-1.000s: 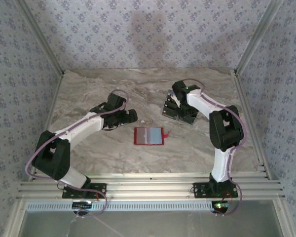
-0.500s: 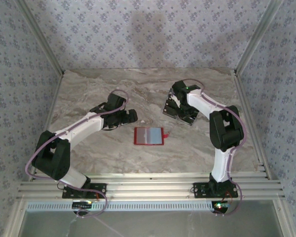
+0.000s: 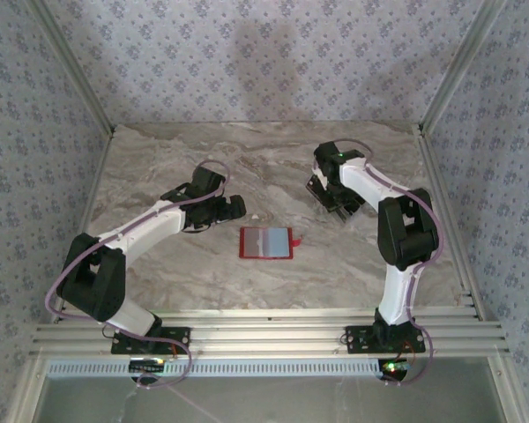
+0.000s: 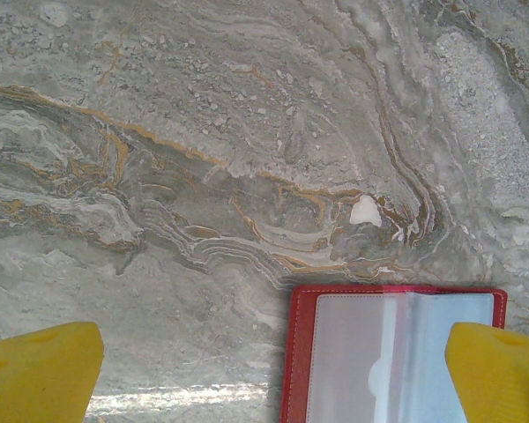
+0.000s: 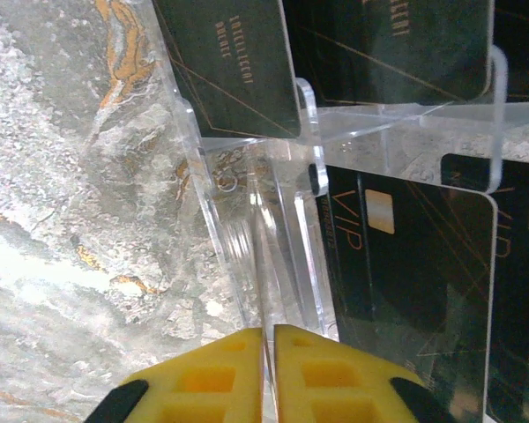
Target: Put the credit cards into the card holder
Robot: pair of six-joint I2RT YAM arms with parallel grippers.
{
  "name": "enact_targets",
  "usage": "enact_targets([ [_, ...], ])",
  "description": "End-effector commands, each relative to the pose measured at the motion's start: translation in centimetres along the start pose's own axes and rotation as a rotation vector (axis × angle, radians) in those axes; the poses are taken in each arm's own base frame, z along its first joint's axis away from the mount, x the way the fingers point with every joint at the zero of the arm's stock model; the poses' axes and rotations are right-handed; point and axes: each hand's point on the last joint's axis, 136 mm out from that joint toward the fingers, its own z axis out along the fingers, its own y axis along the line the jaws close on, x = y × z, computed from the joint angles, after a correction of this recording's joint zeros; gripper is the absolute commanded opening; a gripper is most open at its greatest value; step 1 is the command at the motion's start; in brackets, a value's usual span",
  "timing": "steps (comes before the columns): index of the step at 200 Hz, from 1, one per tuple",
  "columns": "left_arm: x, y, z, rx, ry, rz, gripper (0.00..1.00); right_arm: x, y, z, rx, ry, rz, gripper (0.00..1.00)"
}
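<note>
The card holder (image 3: 266, 242) lies open on the marble mid-table, a red wallet with clear grey pockets, also at the lower right of the left wrist view (image 4: 383, 357). My left gripper (image 3: 233, 207) (image 4: 271, 342) hovers open just left of it, holding nothing. Several black credit cards (image 5: 406, 291) (image 5: 238, 62) stand in a clear acrylic stand (image 5: 282, 220) (image 3: 339, 210). My right gripper (image 3: 329, 189) (image 5: 266, 328) is at that stand, its yellow fingers (image 5: 207, 374) pressed together on a thin edge-on card.
Metal frame posts (image 3: 441, 84) and patterned walls enclose the marble table (image 3: 159, 167). An aluminium rail (image 3: 264, 330) runs along the near edge by the arm bases.
The right gripper has moved right and toward the back, and the stand seems to have shifted with it. Left arm and wallet are unchanged.
</note>
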Motion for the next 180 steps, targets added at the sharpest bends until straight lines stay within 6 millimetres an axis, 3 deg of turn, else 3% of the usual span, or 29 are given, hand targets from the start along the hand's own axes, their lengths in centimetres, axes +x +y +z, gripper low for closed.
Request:
enact_targets([
  [1,-0.3,-0.2,-0.4,0.015,-0.007,-0.008,1.00,1.0,0.3,-0.4,-0.013,0.030,0.011,0.15],
  [80,-0.3,-0.2,-0.5,0.016,-0.008,-0.008,1.00,0.8,0.2,-0.4,0.020,0.030,-0.012,0.04],
  [99,-0.3,-0.2,-0.4,0.017,-0.008,-0.008,1.00,0.5,0.2,-0.9,0.033,0.016,-0.020,0.00],
  [180,-0.2,-0.2,-0.3,0.016,-0.005,-0.006,1.00,-1.2,0.2,-4.9,0.007,-0.087,0.014,0.00],
])
